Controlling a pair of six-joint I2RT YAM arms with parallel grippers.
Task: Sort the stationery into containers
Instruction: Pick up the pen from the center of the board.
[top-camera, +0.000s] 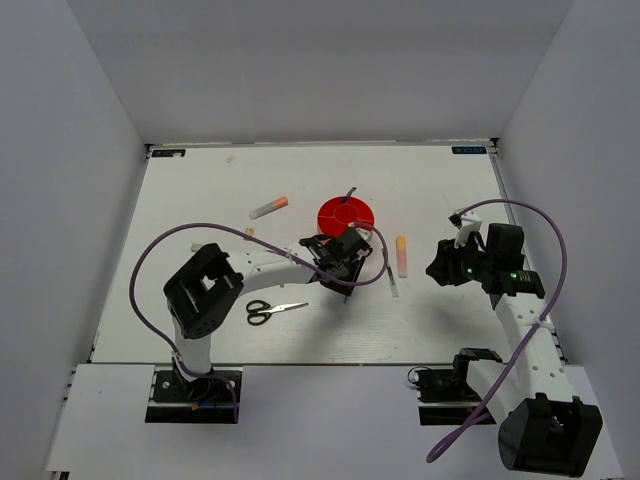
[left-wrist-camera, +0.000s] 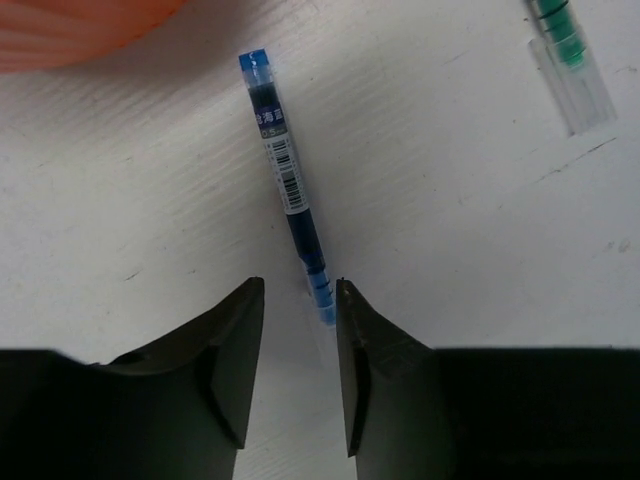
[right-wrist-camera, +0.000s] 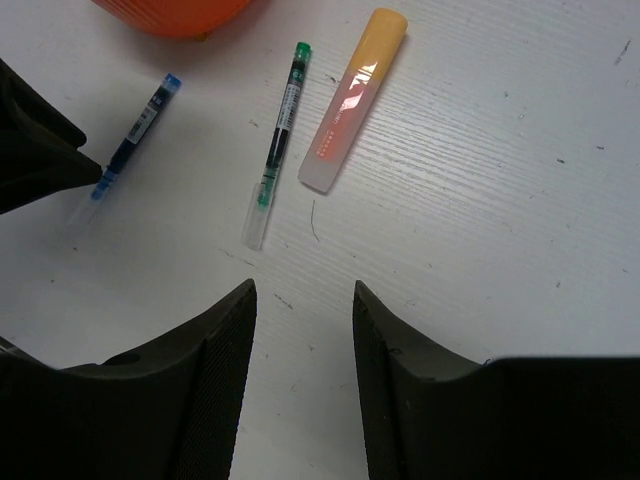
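Note:
The orange-red organizer cup (top-camera: 346, 214) stands mid-table with a thin dark pen (top-camera: 348, 193) in it. My left gripper (left-wrist-camera: 300, 290) is open just in front of the cup. Its jaws stand either side of the clear tip of a blue pen (left-wrist-camera: 285, 170) that lies flat on the table. My right gripper (right-wrist-camera: 305, 290) is open and empty, hovering near a green pen (right-wrist-camera: 277, 140) and the peach-orange highlighter (right-wrist-camera: 352, 100). Black-handled scissors (top-camera: 274, 310) lie near the left arm. The orange-capped marker (top-camera: 268, 208) lies left of the cup.
A tiny tan eraser (top-camera: 249, 231) sits left of the left arm's wrist. A purple cable (top-camera: 150, 260) loops over the left arm, and another (top-camera: 545, 225) over the right. White walls close in the table on three sides.

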